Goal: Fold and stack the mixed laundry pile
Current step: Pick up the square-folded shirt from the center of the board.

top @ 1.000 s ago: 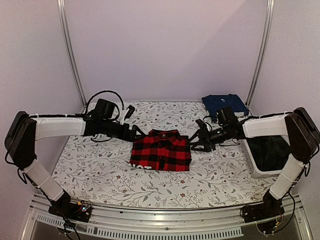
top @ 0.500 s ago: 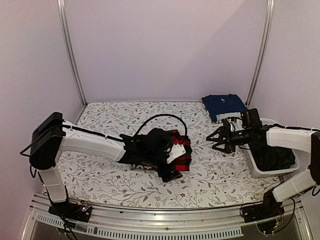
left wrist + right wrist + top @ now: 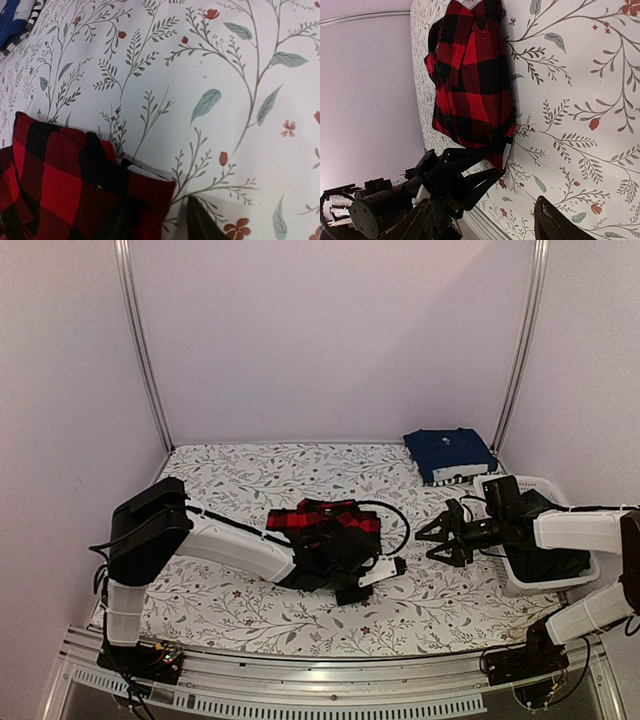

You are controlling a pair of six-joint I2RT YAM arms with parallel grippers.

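Observation:
The red-and-black checked flannel shirt (image 3: pixel 330 519) (image 3: pixel 470 75) lies folded on the middle of the table. My left arm reaches across it, and my left gripper (image 3: pixel 388 566) (image 3: pixel 157 202) (image 3: pixel 504 159) sits at its near right corner. The corner (image 3: pixel 150 192) lies between the half-narrowed jaws, with a gap still showing beside one finger (image 3: pixel 200 225). My right gripper (image 3: pixel 440 538) (image 3: pixel 485 202) hovers open and holds nothing, right of the shirt. A navy folded garment (image 3: pixel 448 451) (image 3: pixel 12 22) lies at the back right. Dark cloth (image 3: pixel 548 540) fills the basket.
The white lattice basket (image 3: pixel 545 481) stands at the right edge under my right arm. A floral-print cloth (image 3: pixel 220 480) covers the table. Metal frame posts (image 3: pixel 140 350) rise at the back corners. A cable (image 3: pixel 395 525) loops off the left wrist.
My left arm swung across the shirt to its near right corner and its jaws narrowed around it. My right gripper drew back towards the basket and opened wider.

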